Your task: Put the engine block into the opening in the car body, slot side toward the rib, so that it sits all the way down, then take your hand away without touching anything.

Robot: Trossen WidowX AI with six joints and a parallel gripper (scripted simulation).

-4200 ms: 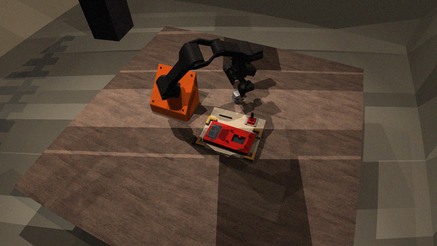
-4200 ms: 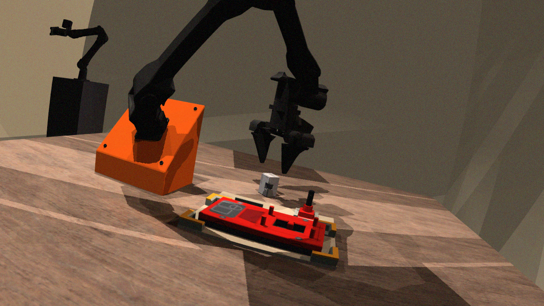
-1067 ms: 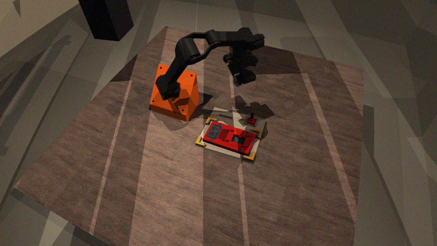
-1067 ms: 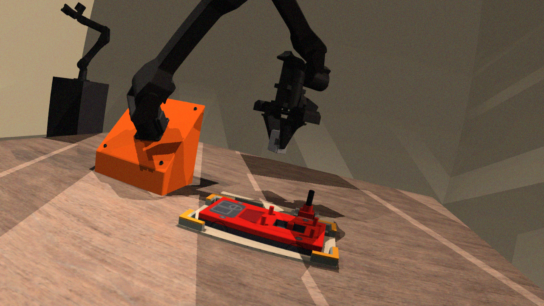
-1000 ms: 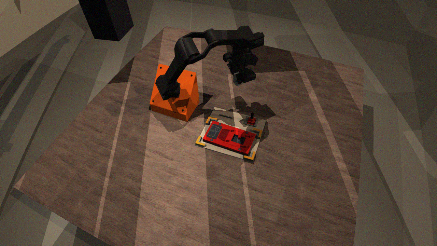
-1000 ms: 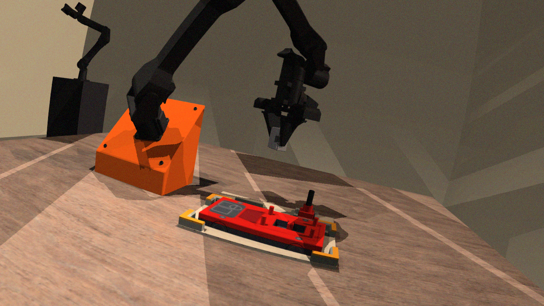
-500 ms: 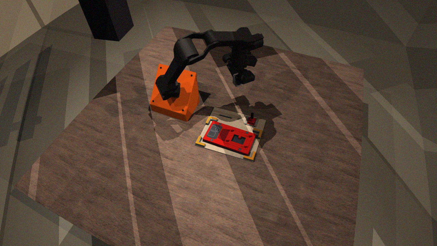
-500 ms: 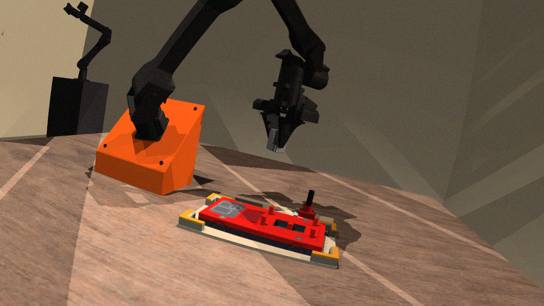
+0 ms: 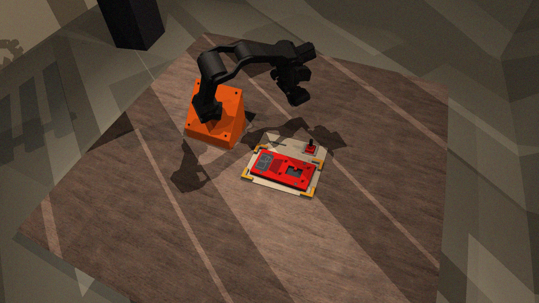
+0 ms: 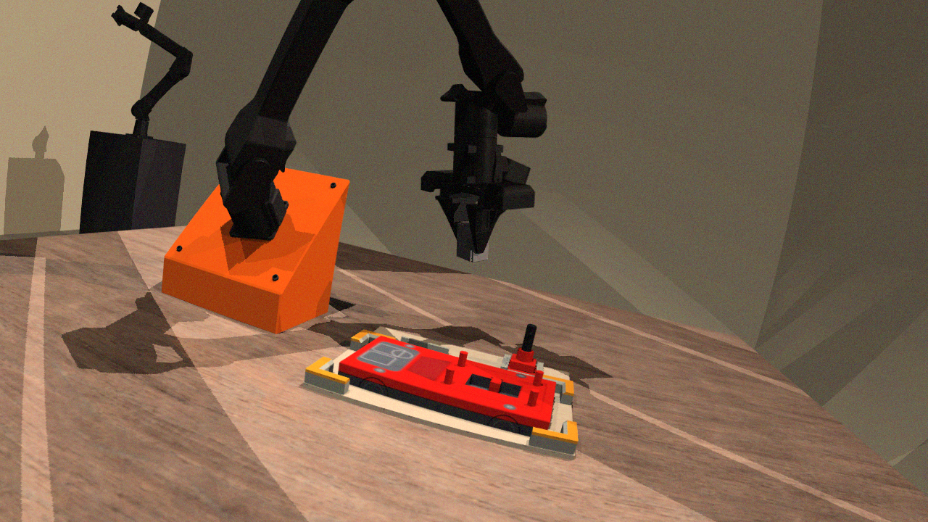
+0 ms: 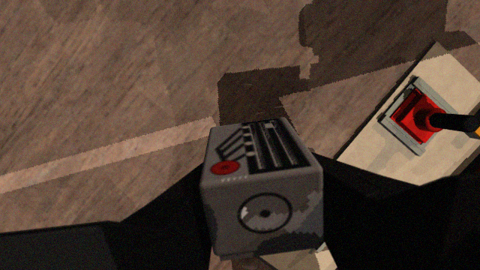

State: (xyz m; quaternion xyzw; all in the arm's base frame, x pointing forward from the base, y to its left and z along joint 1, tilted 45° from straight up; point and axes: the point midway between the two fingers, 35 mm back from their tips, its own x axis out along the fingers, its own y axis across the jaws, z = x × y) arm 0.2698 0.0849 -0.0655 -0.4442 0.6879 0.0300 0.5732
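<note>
The table is crossed by long shadows, and the orange arm base is set toward its far left edge, as seen from above. Between that base and the table's right corner, the cream tray is laid. On it the red car body is framed by yellow corner brackets, its opening unfilled. Behind it the black-handled red piece is stood upright. High over the table, toward its far edge, the claw is held part-open, clamped on the grey engine block. So the grasp is done; carrying over, turning slot to rib, full seating and a clean withdrawal are all left.
</note>
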